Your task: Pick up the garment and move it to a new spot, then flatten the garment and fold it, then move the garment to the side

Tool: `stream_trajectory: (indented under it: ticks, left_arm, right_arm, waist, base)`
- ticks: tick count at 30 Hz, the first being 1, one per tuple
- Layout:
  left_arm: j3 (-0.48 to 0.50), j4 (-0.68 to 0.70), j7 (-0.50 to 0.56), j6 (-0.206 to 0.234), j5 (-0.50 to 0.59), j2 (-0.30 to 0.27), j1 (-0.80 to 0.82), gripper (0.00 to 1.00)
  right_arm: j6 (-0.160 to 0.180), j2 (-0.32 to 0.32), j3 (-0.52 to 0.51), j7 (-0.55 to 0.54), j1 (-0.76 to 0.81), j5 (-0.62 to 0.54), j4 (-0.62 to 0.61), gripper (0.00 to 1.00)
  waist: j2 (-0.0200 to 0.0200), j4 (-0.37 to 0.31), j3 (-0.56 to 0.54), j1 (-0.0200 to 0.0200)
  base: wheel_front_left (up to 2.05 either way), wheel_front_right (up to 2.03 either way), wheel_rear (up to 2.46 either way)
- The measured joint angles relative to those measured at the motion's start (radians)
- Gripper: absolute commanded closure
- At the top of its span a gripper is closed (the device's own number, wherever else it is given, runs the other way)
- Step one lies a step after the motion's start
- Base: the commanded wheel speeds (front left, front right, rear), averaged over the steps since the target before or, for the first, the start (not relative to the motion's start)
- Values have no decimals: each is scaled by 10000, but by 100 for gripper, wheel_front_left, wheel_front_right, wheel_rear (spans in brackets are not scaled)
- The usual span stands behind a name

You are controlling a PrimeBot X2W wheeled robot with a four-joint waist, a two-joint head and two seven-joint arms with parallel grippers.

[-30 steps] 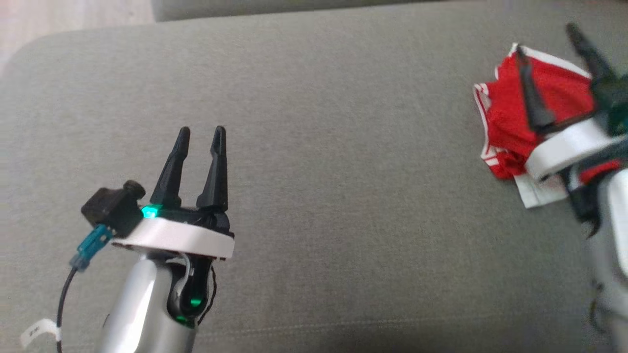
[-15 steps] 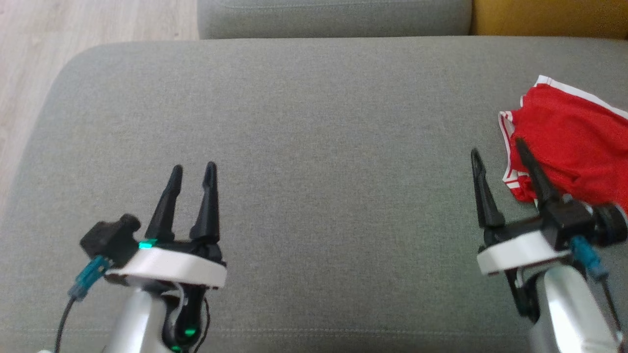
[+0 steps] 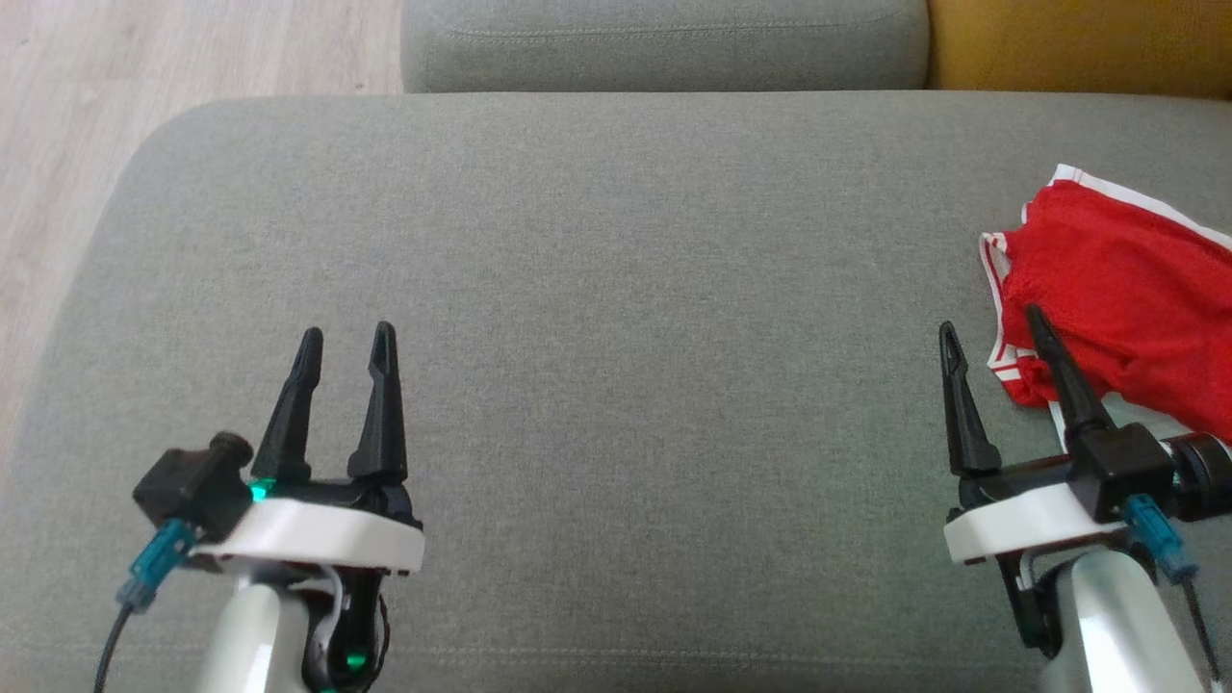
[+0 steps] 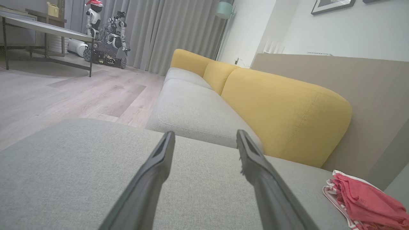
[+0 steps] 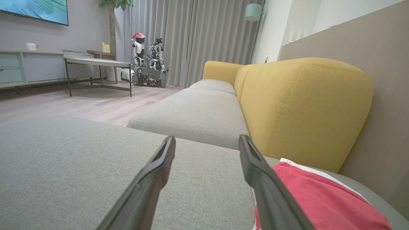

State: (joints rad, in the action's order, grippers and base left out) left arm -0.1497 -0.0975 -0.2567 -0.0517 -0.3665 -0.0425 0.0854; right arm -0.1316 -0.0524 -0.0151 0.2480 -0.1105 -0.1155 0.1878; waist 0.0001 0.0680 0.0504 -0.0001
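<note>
Black fingers are nearest, so starting there: the left gripper [image 3: 346, 330] is spread wide with nothing between its fingers, hovering over bare grey cushion [image 3: 616, 289]. Same deal for the right gripper [image 3: 989, 320], jaws wide apart and empty.

The red garment [image 3: 1126, 279] with the white trim sits just off the right gripper's outer finger, ahead of it and to that side, and well away from the left gripper. In the head view that finger overlaps the hem. In the right wrist view the cloth starts right alongside the finger. So I honestly can't tell if it's brushing the fabric or just very near it. The garment looks bunched or loosely folded, can't say which.

What could go wrong, imo: that outer finger is so close that any sideways swing or sloppy lift could snag the hem and drag the pile open. If the garment needs grabbing again, a finger sliding under only the top layer would peel it apart instead of lifting the whole thing. And the left gripper is too far off to help steady it.

Farther ahead of both grippers there's a second grey seat [image 3: 664, 43] and the yellow backrest [image 5: 303, 105]. A long forward reach could bump into those.
</note>
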Motion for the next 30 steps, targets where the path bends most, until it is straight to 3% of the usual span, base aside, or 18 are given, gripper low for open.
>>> stream_trajectory:
  ticks: [19, 20, 30]
  left_arm:
    - [67, -359, 0, -485, -677, -2, -223, 0]
    - [59, -420, 2, -483, -750, 2, -225, 100]
    - [17, -1287, 151, -479, -1283, 15, -828, 100]
  right_arm:
    - [0, 4, 42, 29, 4, 211, -23, 0]
    - [0, 4, 46, 27, 6, 232, 36, 100]
    - [0, 40, 31, -199, 591, 943, 892, 100]
  waist:
    - [0, -84, -90, 0]
    - [0, -87, -91, 0]
    - [0, -122, -114, 0]
  base:
    - [0, 0, 0]
    - [0, 0, 0]
    - [0, 0, 0]
